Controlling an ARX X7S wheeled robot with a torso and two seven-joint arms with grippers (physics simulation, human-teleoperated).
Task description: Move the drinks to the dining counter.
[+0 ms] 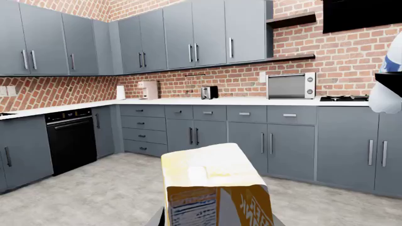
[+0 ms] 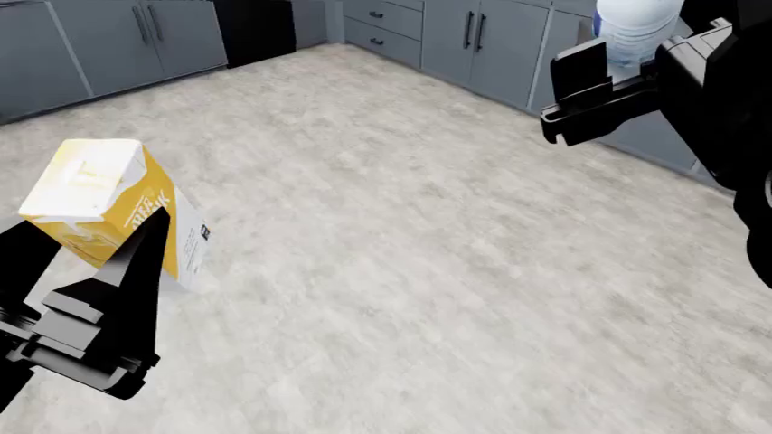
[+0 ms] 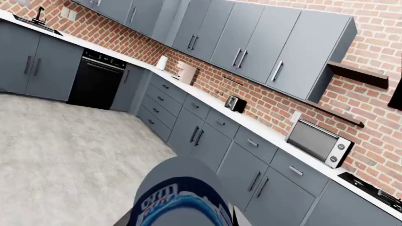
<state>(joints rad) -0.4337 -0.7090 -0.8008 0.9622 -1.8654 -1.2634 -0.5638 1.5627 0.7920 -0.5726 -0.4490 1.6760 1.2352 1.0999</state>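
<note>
The left claw [image 2: 90,298] pinched the boxy yellow carton [image 2: 115,212] above the speckled grey floor [image 2: 399,235]. The right claw [image 2: 627,77] squeezed the round, clear water bottle [image 2: 634,27], also above that floor.

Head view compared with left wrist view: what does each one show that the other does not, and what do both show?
Only the head view shows the left hand closed around the carton, the right hand, and much bare floor. Only the left wrist view shows the brick wall, the white worktop, the microwave and the toaster. Both show the carton, the water bottle, the black oven and the grey lower cabinets.
</note>
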